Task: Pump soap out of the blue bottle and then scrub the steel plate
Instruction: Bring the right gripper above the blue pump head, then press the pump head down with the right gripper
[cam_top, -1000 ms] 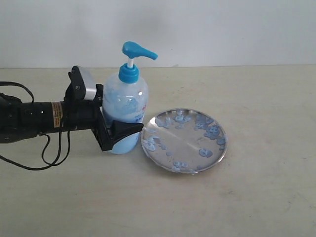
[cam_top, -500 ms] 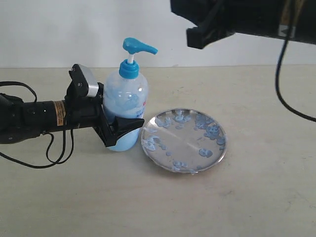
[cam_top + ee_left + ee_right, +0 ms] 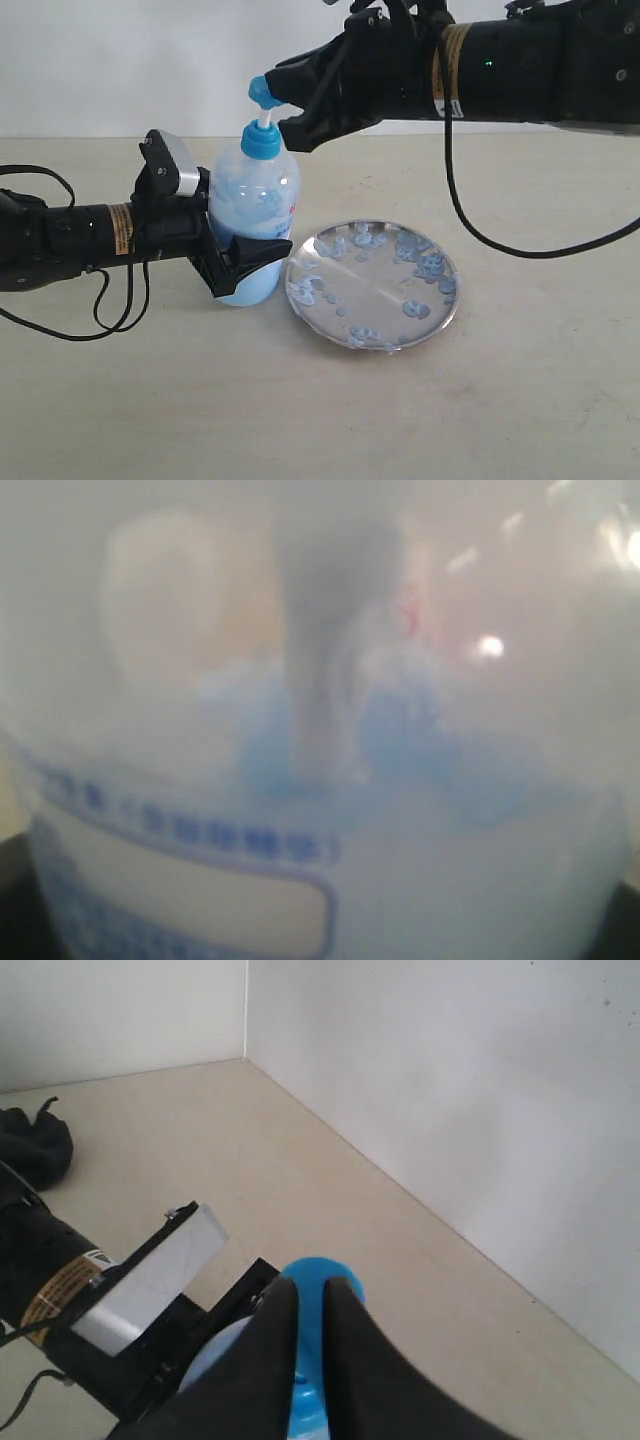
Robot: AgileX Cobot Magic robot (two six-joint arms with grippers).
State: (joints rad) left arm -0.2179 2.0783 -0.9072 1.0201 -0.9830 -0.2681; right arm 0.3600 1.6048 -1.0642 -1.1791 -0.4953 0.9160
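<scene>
The blue bottle (image 3: 255,210) stands upright on the table, left of the steel plate (image 3: 372,284). My left gripper (image 3: 250,258) is shut on the bottle's lower body, one finger on each side. In the left wrist view the bottle (image 3: 320,780) fills the picture, blurred, and the fingers show at both lower corners. My right gripper (image 3: 278,102) reaches in from the upper right and sits at the pump head (image 3: 260,92), covering its spout. Its fingers are nearly together over the blue pump head (image 3: 312,1272), with only a narrow slit between them (image 3: 310,1300). Pale blue soap blobs (image 3: 430,266) dot the plate.
A black cable (image 3: 470,225) hangs from the right arm over the table behind the plate. Another cable (image 3: 110,310) loops below the left arm. A white wall runs close behind the table. A dark bundle (image 3: 35,1145) lies near the left arm.
The right arm came in from the top right and moved across until its gripper reached the pump head. The left gripper keeps its hold on the bottle.
</scene>
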